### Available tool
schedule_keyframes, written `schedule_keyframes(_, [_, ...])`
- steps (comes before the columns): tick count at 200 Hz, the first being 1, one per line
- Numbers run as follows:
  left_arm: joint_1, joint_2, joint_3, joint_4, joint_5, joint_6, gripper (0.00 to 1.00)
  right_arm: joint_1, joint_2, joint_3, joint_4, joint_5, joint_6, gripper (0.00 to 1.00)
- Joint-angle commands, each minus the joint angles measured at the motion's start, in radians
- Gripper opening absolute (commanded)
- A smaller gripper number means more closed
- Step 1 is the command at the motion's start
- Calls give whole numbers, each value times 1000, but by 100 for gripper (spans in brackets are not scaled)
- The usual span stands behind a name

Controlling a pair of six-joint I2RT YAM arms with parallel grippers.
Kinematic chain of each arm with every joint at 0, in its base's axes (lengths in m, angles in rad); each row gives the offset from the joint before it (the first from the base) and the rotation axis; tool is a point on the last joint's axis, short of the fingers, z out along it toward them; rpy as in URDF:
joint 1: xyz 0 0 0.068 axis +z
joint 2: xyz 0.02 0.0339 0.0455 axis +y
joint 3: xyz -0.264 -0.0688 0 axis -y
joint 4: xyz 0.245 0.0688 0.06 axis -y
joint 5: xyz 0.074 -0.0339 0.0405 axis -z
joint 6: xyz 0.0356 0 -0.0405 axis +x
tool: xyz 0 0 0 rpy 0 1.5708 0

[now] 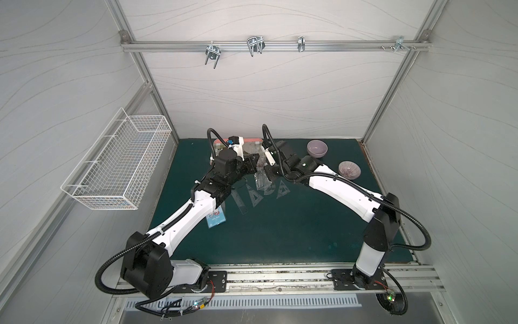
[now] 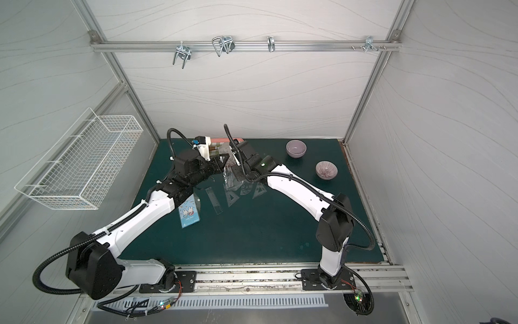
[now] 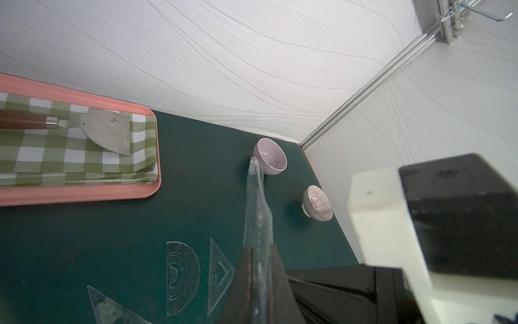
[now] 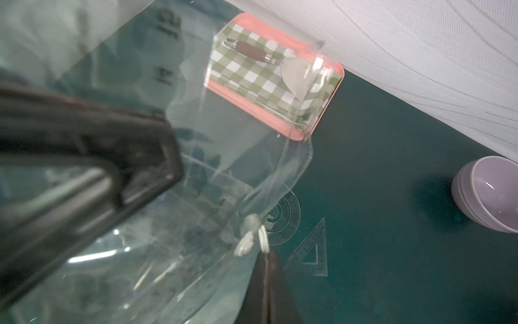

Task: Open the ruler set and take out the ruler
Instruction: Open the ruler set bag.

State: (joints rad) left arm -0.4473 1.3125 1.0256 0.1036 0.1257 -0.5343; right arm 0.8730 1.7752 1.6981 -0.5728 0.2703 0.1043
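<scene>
While both claws hold the ruler-set pouch [image 3: 256,207] up off the table [image 1: 280,241], between its centre and far edge, I log the step as emptying the opened set. Left claw [image 3: 259,254] is clamped on 1 end of the film. Right claw [image 4: 267,259] is pinched shut on the mouth edge, just beside the white snap [image 4: 249,224]. Loose on the table below: 1 straight ruler [image 1: 240,200], 2 set squares [image 1: 255,196], 1 protractor [image 3: 182,276]. Pouch is clear, creased, limp; numerals 14 and 15 read through it, so a scale may be inside. Next move, I judge: spread the mouth without tearing, then tip it out
</scene>
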Motion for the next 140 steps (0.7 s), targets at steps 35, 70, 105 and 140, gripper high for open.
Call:
schedule_keyframes(35, [-2,-24,-13,57,-34,23,0,-62,-151,-85,27,-134,-21,0])
schedule_keyframes(70, [0,-9,-21,71,-33,16,0,-100,-203,-122,46,-259,-28,0])
schedule_keyframes(105, [8,18,-19,87,-5,-3,9,-121,-243,-142,61,-340,-39,0])
schedule_keyframes(140, [22,42,-19,107,29,-33,35,-138,-265,-149,55,-376,-40,0])
